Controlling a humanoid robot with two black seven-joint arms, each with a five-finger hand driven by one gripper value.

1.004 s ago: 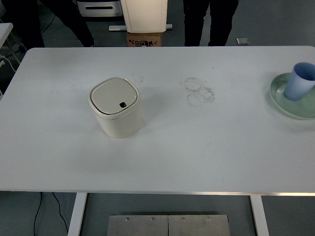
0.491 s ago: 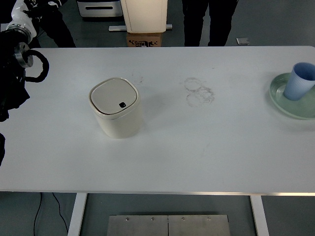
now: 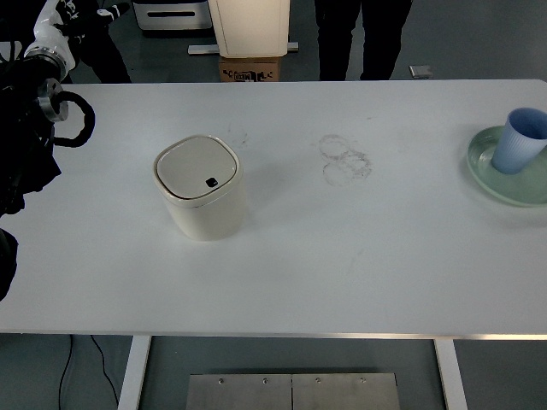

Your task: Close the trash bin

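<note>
**Sitting Shut: One Cream Bin on a White Table**

Standing upright on the left half of the table is a single cream trash bin, its long axis running vertically and its top facing up toward the camera. One rounded-square lid is lying flat and flush in the rim, with one small dark button sitting near the lid's front-right edge. No readable writing is showing on the bin.

Reaching in from the left edge, well apart from the bin, is the left arm, black with a silver joint and a looping cable; its hand is not clearly showing, so whether the fingers are apart or together cannot be told. The right arm is not showing.

Resting at the far right edge is one pale green plate holding one blue cup. Faint ring marks are staining the table's middle. Beyond the far edge, people's dark legs are standing beside one cardboard box whose print is too small to read.
</note>
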